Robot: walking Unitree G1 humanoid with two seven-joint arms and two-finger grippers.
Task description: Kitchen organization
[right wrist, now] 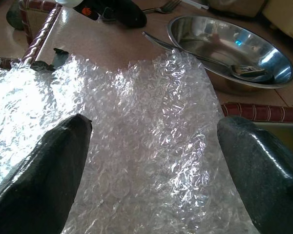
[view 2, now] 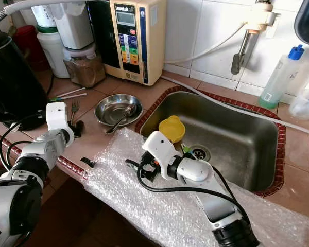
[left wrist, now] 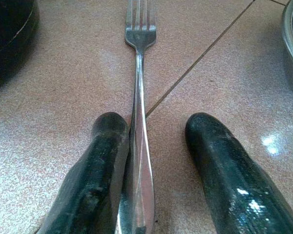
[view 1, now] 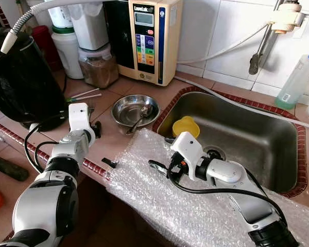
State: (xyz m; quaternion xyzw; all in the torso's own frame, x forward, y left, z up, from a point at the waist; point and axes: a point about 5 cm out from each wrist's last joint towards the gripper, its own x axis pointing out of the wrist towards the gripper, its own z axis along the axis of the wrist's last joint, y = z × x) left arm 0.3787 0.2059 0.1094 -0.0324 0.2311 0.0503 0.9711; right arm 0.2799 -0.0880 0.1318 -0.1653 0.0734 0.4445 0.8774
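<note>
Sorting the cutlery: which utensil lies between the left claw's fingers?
The fork lying flat on the tiled counter, its handle between the left claw fingers. The spoon rests in the steel bowl instead.

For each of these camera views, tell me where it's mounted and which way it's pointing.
Head stereo pair: looks forward and down at the tiled counter and steel sink; both silver arms show.
Left wrist: looks along the left claw, open astride the silver fork.
Right wrist: looks along the right claw, open over the clear bubble wrap.
Shared: the round steel bowl.
</note>
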